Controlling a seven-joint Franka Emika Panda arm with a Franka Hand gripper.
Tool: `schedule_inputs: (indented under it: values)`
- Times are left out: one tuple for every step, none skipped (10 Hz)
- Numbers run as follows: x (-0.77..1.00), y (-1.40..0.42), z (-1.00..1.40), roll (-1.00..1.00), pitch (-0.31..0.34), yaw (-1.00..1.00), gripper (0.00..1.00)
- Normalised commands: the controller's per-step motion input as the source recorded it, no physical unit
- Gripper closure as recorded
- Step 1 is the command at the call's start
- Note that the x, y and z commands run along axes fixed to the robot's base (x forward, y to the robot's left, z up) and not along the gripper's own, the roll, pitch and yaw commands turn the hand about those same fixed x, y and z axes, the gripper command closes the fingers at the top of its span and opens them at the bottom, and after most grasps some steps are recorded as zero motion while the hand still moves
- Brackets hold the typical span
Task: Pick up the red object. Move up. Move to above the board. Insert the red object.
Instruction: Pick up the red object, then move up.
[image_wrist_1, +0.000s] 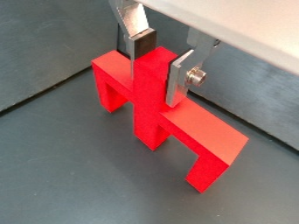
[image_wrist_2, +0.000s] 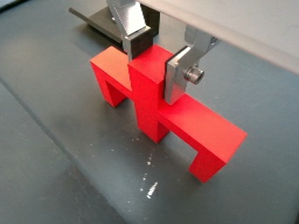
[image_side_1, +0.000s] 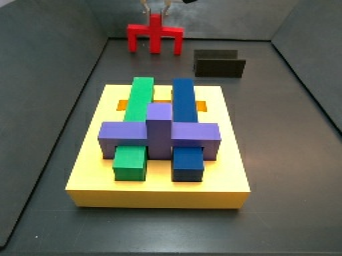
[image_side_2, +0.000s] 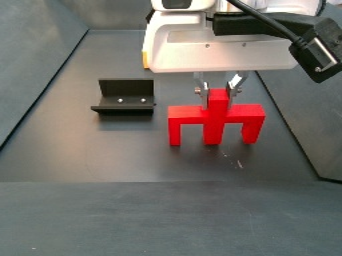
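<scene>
The red object (image_wrist_1: 201, 131) stands on its three legs on the dark floor, central stub up. It shows in both wrist views (image_wrist_2: 205, 131) and both side views (image_side_1: 156, 36) (image_side_2: 214, 120). My gripper (image_wrist_1: 158, 63) is right above it, and its silver fingers (image_wrist_1: 177, 79) press on both sides of the stub, also in a wrist view (image_wrist_2: 156, 59). In a side view the gripper (image_side_2: 217, 88) hangs under the white wrist body. The board (image_side_1: 160, 190), a yellow slab with green, blue and purple blocks, lies well apart from the red object, nearer the camera.
The fixture, a dark L-shaped bracket, stands on the floor beside the red object (image_side_2: 123, 98) (image_side_1: 221, 65) and shows in a wrist view (image_wrist_2: 100, 22). Grey walls (image_side_1: 54, 110) close in the floor on the sides.
</scene>
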Motion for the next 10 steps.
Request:
schedule_inputs:
  values:
    - [0.0,0.0,0.0,0.0,0.0,0.0,1.0]
    - [0.0,0.0,0.0,0.0,0.0,0.0,1.0]
    - [0.0,0.0,0.0,0.0,0.0,0.0,1.0]
    - [0.0,0.0,0.0,0.0,0.0,0.0,1.0]
    - [0.0,0.0,0.0,0.0,0.0,0.0,1.0]
    - [0.0,0.0,0.0,0.0,0.0,0.0,1.0]
    - [0.0,0.0,0.0,0.0,0.0,0.0,1.0]
    - [0.0,0.0,0.0,0.0,0.0,0.0,1.0]
    - [0.0,0.0,0.0,0.0,0.0,0.0,1.0]
    - [0.0,0.0,0.83,0.0,0.0,0.0,1.0]
